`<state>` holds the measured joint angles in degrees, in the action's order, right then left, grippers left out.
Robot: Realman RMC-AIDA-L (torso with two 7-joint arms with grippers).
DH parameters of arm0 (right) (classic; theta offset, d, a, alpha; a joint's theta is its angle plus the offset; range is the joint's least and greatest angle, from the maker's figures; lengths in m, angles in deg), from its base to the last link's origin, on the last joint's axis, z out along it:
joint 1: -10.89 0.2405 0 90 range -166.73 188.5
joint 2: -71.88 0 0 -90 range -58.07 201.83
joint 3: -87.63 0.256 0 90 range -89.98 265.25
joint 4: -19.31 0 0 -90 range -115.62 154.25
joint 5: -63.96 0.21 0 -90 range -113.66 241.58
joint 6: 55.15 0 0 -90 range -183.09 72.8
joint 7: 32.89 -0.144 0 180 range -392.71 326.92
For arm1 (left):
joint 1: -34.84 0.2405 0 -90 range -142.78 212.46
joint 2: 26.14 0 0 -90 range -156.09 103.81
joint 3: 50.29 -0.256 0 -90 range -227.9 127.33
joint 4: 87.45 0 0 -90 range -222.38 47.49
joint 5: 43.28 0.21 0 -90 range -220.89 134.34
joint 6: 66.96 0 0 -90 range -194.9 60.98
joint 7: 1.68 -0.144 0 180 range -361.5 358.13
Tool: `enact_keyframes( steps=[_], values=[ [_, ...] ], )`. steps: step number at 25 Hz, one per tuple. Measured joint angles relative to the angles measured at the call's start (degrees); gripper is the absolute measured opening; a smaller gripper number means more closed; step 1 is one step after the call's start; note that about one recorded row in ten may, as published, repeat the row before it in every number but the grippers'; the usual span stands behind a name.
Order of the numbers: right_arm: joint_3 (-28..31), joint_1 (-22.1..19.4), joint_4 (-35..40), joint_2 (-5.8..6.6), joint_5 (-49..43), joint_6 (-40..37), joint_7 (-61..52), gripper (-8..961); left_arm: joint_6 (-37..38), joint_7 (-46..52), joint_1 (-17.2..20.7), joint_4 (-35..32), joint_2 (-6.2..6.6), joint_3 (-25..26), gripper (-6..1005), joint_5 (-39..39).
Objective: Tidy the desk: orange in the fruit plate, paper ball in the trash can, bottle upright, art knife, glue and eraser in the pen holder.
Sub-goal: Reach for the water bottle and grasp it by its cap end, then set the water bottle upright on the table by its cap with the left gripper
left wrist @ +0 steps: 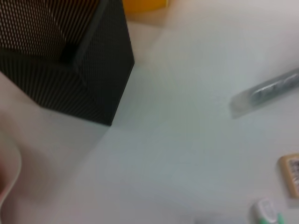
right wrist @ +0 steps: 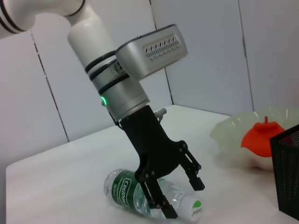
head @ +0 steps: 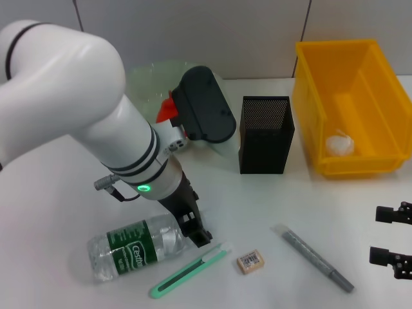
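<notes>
Head view: your left arm [head: 77,122] hides most of the fruit plate [head: 145,74] and all but a sliver of the orange [head: 168,106] at upper centre. The right gripper [head: 394,238] is cut by the right edge. Left wrist view: the pen holder [left wrist: 70,60], eraser [left wrist: 292,172] and art knife [left wrist: 267,212] are blurred and cropped.

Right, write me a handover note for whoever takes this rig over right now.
Left gripper: open, fingers either side of the bottle near its cap end; not closed on it.
Right gripper: parked at the table's right edge, open, holding nothing.
Done: orange in the fruit plate; paper ball in the yellow bin.
Left: the bottle lies on its side and needs standing up. Green art knife, eraser and grey glue stick lie on the table in front of the black mesh pen holder; none of them is in it.
</notes>
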<state>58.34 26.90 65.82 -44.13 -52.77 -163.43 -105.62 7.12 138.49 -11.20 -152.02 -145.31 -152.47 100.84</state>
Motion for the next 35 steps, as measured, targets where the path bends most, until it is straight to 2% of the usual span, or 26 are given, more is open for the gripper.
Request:
enact_keyframes(
  steps=[3,15,18,24,27,31,33,35],
  values=[
    [-0.2,0.0,-0.2,-0.04,0.0,0.3,0.0,811,-1.6,1.0,-0.1,0.9,0.0,-1.9,782,1.1],
    [0.1,-0.1,-0.5,-0.18,0.0,0.6,0.0,811,-2.4,0.5,-0.5,2.5,0.0,-3.3,765,0.6],
    [0.1,-0.1,-0.5,-0.31,0.0,0.6,0.0,811,-2.8,0.7,-0.5,2.5,0.0,-4.5,550,0.8],
    [0.1,-0.1,-0.5,-0.43,0.0,0.9,0.0,811,-3.2,1.0,0.2,0.6,0.0,-5.0,443,1.0],
    [0.1,-0.2,-0.5,-0.48,0.1,1.0,0.0,811,-3.2,0.8,2.0,-2.3,0.08,-4.2,443,1.0],
    [0.2,-0.1,-0.5,-0.48,0.3,0.9,-0.1,811,-3.2,0.8,2.0,-2.3,0.08,-4.2,444,1.0],
    [0.2,0.1,-0.5,-0.53,0.4,0.7,-0.3,811,-1.3,-2.6,10.8,-14.0,0.48,5.3,446,0.6],
    [0.2,0.4,-0.4,-0.62,0.5,0.6,-0.5,811,-1.3,-2.6,10.8,-14.0,0.48,5.3,449,0.6]
  ],
)
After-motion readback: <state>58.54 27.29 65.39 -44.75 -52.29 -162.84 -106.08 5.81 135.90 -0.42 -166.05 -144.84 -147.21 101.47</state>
